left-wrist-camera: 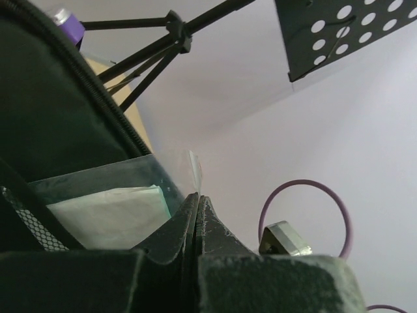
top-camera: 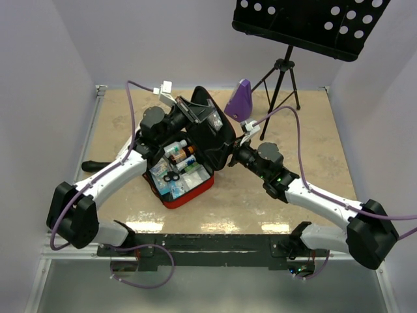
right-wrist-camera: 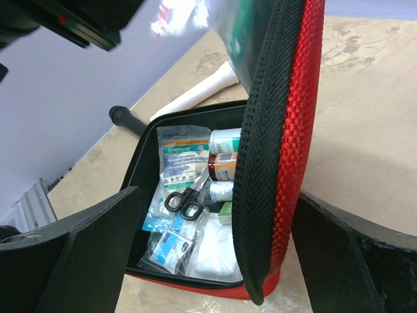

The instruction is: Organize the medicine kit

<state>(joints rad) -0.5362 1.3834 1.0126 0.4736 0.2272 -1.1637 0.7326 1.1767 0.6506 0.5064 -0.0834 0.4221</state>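
The medicine kit (top-camera: 199,190) lies open mid-table, red outside with a black lining. Its base holds scissors (right-wrist-camera: 186,199), small bottles (right-wrist-camera: 225,164) and several packets (right-wrist-camera: 179,153). The lid (top-camera: 218,138) stands upright. My left gripper (top-camera: 193,112) is at the lid's top edge. In the left wrist view it (left-wrist-camera: 197,199) is shut on the thin edge of a clear plastic packet (left-wrist-camera: 104,207) that sits against the lid's inner pocket. My right gripper (top-camera: 229,155) is open. In the right wrist view it (right-wrist-camera: 215,194) straddles the lid's rim (right-wrist-camera: 273,169), one finger on each side.
A purple metronome-shaped object (top-camera: 239,98) stands behind the kit. A black music stand (top-camera: 313,23) on a tripod (top-camera: 280,72) is at the back right. A black handle-like object (top-camera: 96,165) lies at the table's left edge. Walls enclose three sides of the table.
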